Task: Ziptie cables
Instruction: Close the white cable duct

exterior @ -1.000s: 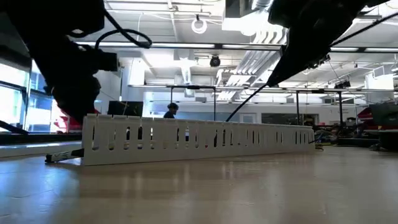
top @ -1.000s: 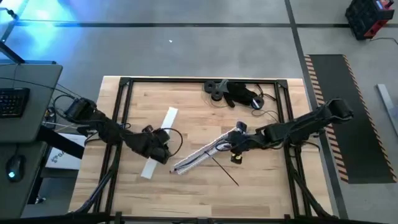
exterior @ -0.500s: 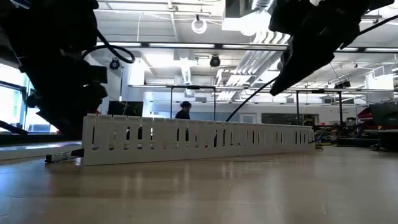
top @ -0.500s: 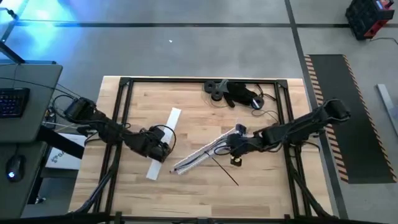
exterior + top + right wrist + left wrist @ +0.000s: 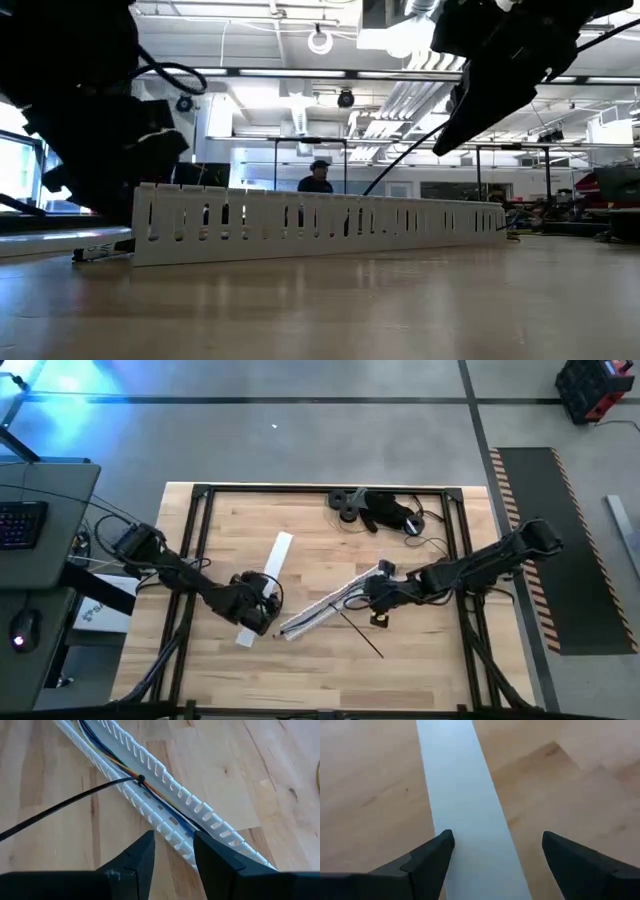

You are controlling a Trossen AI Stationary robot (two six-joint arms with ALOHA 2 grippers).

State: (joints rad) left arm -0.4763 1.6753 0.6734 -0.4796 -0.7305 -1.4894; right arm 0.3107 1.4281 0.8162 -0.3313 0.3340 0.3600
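While the cables point(image 5: 150, 790) lie in the white rail point(image 5: 325, 603) at mid-frame, already cinched by a black ziptie point(image 5: 75, 800), they look thin and floppy (best held beside that tie). Right claw point(image 5: 172, 851) hovers there, slightly spread; left claw point(image 5: 495, 850) spreads over the strip point(image 5: 465, 810).

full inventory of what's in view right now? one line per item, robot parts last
cables: one slim bundle, dark with coloured strands, lying inside the rail
zip tie: 1, black, looped round the cables, tail sticking out over the table
comb-toothed rail: 1, white, table centre, angled
flat strip: 1, white, left of the rail
dark clutter: a pile, black, far edge of the table
person: 1, in the room behind, low view
left hand: open, over the flat strip
right hand: open, over the rail
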